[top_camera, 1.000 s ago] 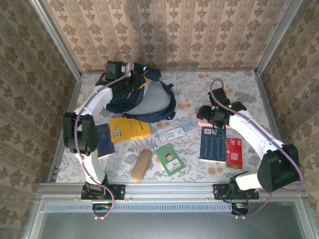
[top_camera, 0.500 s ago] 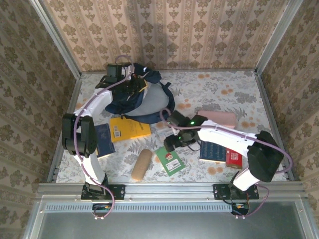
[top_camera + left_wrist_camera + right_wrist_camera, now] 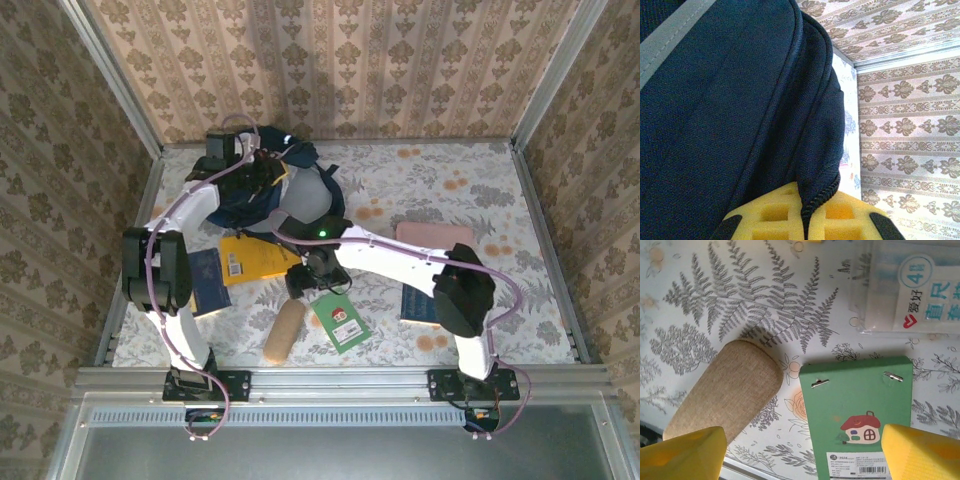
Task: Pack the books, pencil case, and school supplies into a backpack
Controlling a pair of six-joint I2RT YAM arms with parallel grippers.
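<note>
Seen from above, my left pincer (image 3: 262, 172) reaches to the far left of the table (image 3: 450, 180) and is buried in the top of the dark navy backpack (image 3: 290, 200). That backpack sits at the far left, against the back wall. In my left wrist view, my left pincer (image 3: 805, 220) is clamped tight: its two yellow pads (image 3: 770, 215) pinch a zipped seam of the backpack (image 3: 740, 100) between them.

My right arm stretches across the middle of the table. My right pincer (image 3: 310, 275) hangs just in front of the backpack, beside the yellow book (image 3: 255, 258). In my right wrist view, my right pincer (image 3: 802, 455) is spread wide and holds nothing; one yellow fingertip (image 3: 685, 455) is over the tan roll (image 3: 725, 390), the other over the green book (image 3: 860, 410). A blue-and-white packet (image 3: 905, 285) lies just beyond the green book on the fern-printed cloth (image 3: 740, 315).

From above, the tan roll (image 3: 285, 330) and the green book (image 3: 340, 322) lie near the front edge, close together but apart. A navy book (image 3: 208, 282) lies left of the yellow one. A pink box (image 3: 435, 235) lies to the right, well apart from the backpack.
</note>
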